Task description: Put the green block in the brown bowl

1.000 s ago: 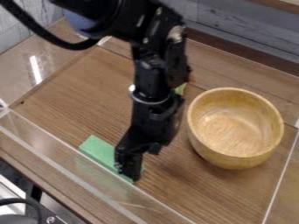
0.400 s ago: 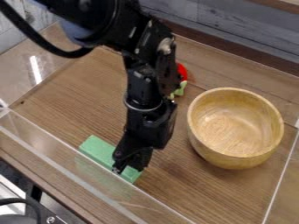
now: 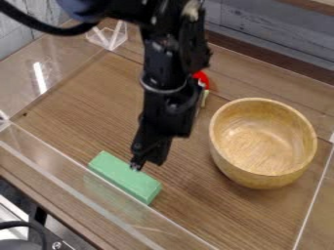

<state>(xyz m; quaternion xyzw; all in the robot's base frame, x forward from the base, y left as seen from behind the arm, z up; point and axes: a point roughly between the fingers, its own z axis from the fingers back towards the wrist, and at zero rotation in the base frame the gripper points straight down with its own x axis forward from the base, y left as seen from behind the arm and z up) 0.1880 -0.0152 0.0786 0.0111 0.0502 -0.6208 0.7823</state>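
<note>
Camera view looks down at an angle on a wood-grain table (image 3: 78, 107) fenced by clear plastic walls (image 3: 53, 181). A black robot arm (image 3: 170, 59) comes down from the top of the frame over the middle of the table, its gripper (image 3: 139, 162) pointing straight down. The gripper's dark fingers are apart. Their tips stand at the far long edge of the green block (image 3: 120, 176), about midway along it; whether they pinch that edge, merely touch it, or hang just above it cannot be told from this angle.

The green block is a flat, long, plain light green slab. It lies near the table's front edge, left of the middle, its length running slantwise from the left toward the front edge, with its broad face up and its near side face showing a darker green.

The brown bowl (image 3: 265, 143) sits upright near the table's right edge, well apart from the block, with the arm between them in the picture. It is round, pale wood with a thick rim and visible grain, and its inside shows only wood.

A small red object (image 3: 201, 78) peeks out beside the arm toward the table's far edge, mostly hidden by it; a bit of green shows just below it. Whether the arm carries any lettering cannot be told at this size.
</note>
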